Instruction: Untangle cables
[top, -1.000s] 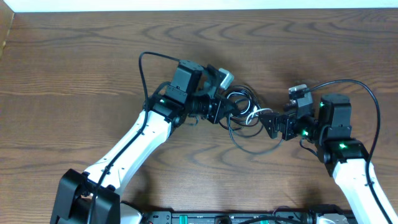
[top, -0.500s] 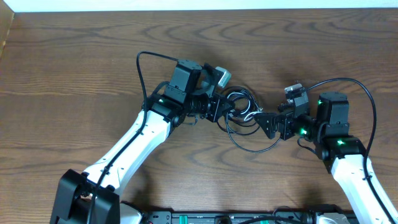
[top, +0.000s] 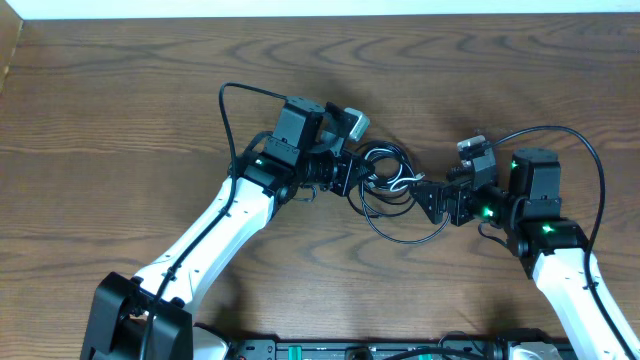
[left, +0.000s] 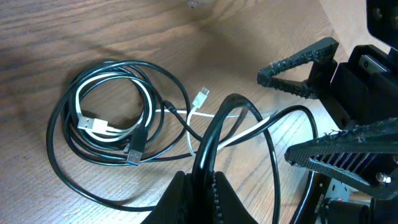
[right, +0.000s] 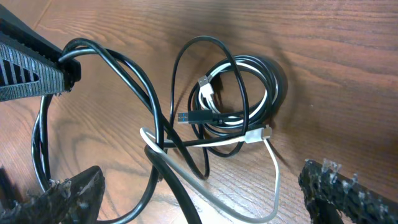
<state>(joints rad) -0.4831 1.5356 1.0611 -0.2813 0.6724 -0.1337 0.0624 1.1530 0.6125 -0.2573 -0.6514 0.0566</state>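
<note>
Cables (top: 388, 186) sit mid table (top: 120, 110) between the two grippers: a flat round coil of black and white loops, plus loose strands trailing off toward the right gripper

One big black loop bulges from the bunch toward the front edge of the table

White cable (left: 198, 116) runs out of the coil roughly left-right, small plug end (left: 202, 94) pointing away from the coil, a black plug (right: 194, 116) lying across the coil

Left gripper (left: 203, 186) is clamped tight on a black cable (left: 214, 134), which arches up out of the fingers

Left arm (top: 215, 235) reaches diagonally from the near-left, gripper aimed right at the bunch

Right gripper (right: 205, 198) is spread wide and holds nothing, fingers either side of the loose strands, cannot tell if they touch

Right arm (top: 570, 285) comes from the near-right, gripper aimed left
</note>
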